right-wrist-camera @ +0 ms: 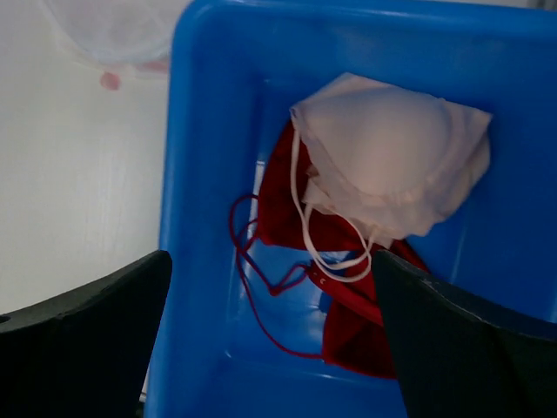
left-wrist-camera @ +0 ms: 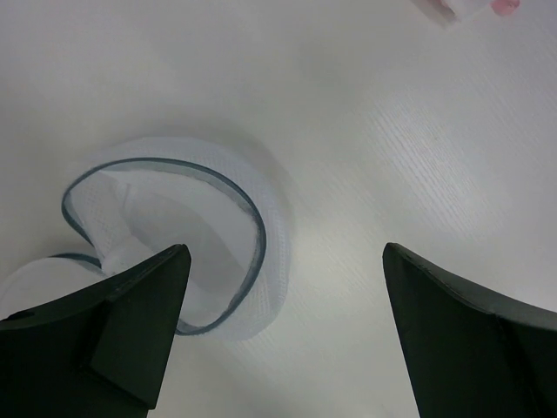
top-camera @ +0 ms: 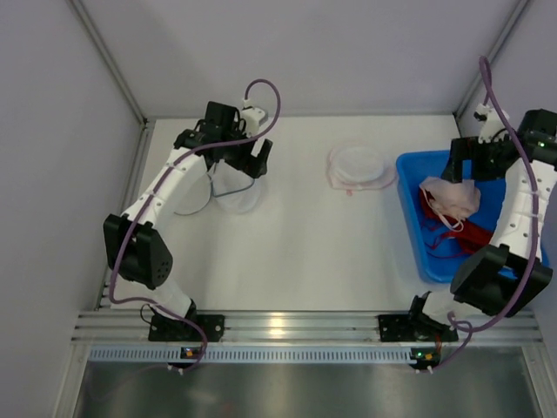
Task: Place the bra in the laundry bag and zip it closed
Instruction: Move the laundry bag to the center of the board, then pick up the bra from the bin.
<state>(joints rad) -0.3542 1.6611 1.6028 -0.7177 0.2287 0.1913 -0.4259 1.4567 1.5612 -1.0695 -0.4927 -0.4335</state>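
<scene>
**Both my hands wide open, both bras in the blue bin**

Top camera: my left gripper [top-camera: 252, 161] hangs over the laundry bag [top-camera: 228, 193], a white mesh pouch with a dark rim. It lies on the table [top-camera: 296, 252] at the far left. My arm covers part of the pouch, so I cannot tell its full outline. A second mesh bag [top-camera: 357, 165], round with a pinkish edge, lies just beside the blue bin [top-camera: 413, 231]. In the bin a pale bra [top-camera: 450, 196] rests on a red bra [top-camera: 463, 235]. My right gripper [top-camera: 461, 167] is above the far end of the bin. From this camera its fingers are dark and small, and their opening is hard to read.

Left wrist camera: the jaws of my left gripper [left-wrist-camera: 287, 322] stand wide with nothing between them. The laundry bag [left-wrist-camera: 274, 252] gapes open and its dark rim makes a loop. My left finger hides its near corner, and I cannot make out the zipper pull.

Right wrist camera: my right gripper [right-wrist-camera: 270, 296] is also spread wide and holds nothing. Below it the pale bra [right-wrist-camera: 392, 157] shows folded cups and a thin white strap. The red bra [right-wrist-camera: 348, 335] is mostly hidden under it, only straps and some cloth showing. The blue bin [right-wrist-camera: 200, 174] is cut off at the right edge.
</scene>
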